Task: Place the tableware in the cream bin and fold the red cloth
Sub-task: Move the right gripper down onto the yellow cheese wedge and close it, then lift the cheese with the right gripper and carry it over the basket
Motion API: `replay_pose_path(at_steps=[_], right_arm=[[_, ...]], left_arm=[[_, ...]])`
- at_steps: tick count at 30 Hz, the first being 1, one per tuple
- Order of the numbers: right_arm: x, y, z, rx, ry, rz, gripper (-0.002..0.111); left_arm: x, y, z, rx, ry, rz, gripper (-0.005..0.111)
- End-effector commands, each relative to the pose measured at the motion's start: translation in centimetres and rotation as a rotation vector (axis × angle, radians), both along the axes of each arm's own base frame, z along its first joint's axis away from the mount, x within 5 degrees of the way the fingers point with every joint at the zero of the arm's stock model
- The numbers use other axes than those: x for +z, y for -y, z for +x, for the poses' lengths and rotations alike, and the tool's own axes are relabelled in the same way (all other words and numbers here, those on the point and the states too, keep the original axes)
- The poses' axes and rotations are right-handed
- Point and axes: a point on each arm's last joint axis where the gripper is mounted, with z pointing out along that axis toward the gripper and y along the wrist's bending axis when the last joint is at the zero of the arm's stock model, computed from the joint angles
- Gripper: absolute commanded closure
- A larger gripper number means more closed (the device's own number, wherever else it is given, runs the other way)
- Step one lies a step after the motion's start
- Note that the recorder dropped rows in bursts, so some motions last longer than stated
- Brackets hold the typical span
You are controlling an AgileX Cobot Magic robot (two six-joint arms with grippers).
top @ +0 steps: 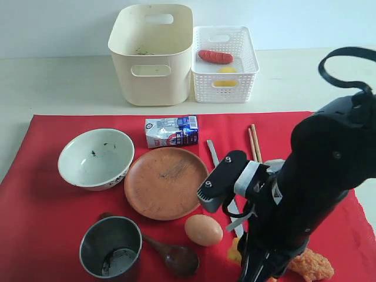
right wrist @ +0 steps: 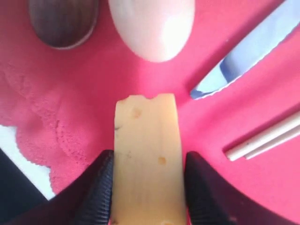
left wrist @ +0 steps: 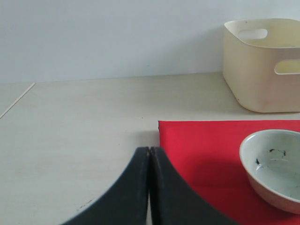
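Observation:
On the red cloth lie a white speckled bowl, brown plate, steel cup, dark wooden spoon, silver knife and wooden chopsticks. The cream bin stands behind the cloth. My right gripper is low at the cloth's front edge, its fingers pressed on both sides of a yellow cheese block. The egg, spoon bowl and knife tip lie just beyond it. My left gripper is shut and empty, raised off the cloth's left side.
A milk carton lies behind the plate. An egg sits beside the spoon, and an orange fried piece lies at the front right. The white perforated basket beside the cream bin holds a sausage and a lemon.

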Motion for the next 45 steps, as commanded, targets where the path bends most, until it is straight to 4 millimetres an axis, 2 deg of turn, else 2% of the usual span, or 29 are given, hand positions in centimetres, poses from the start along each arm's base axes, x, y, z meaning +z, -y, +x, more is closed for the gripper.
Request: replay_pose_path(at_steps=[1,5,8,15,22,30,31,34,35,40,45], right_arm=[[2.1,0.5,-0.4,0.004,0.060,0.056,0.108],[3.8,0.9,-0.2,0.030,0.155,0.082,0.108],[5.3,1.2,0.8,0.017,0.287,0.064,0.108],[9.4,1.3,5.7,-0.108,0.644,0.025,0.108],[10.4,2.3,10.8,-0.238,0.733,0.088,0.108],[9.5,3.4,16.8,-0.339,0.782,0.151,0.108],[9.1,3.4,18.5,-0.351,0.798,0.173,0.108],[8.5,2.9,21.3,-0.355,0.838,0.232,0.108],[8.0,2.5,22.8,-0.358,0.854,0.267,0.108],[5.4,2.1,27.3,-0.442,0.855,0.340,0.108],[2.8,1.4,30.2,-0.486,0.840,0.364,0.108]], left_arm=[[0.0,0.0,0.0,0.002,0.007,-0.009,0.104],[0.0,0.0,0.0,0.002,0.007,-0.009,0.104],[0.0,0.0,0.0,0.002,0.007,-0.009,0.104],[0.0,0.0,0.0,0.002,0.007,-0.009,0.104],[0.0,0.0,0.0,0.002,0.007,-0.009,0.104],[0.0,0.0,0.0,0.002,0.007,-0.009,0.104],[0.0,0.0,0.0,0.002,0.007,-0.009,0.104],[0.0,0.0,0.0,0.002,0.007,-0.009,0.104],[0.0,0.0,0.0,0.002,0.007,-0.009,0.104],[0.0,0.0,0.0,0.002,0.007,-0.009,0.104],[0.0,0.0,0.0,0.002,0.007,-0.009,0.104]])
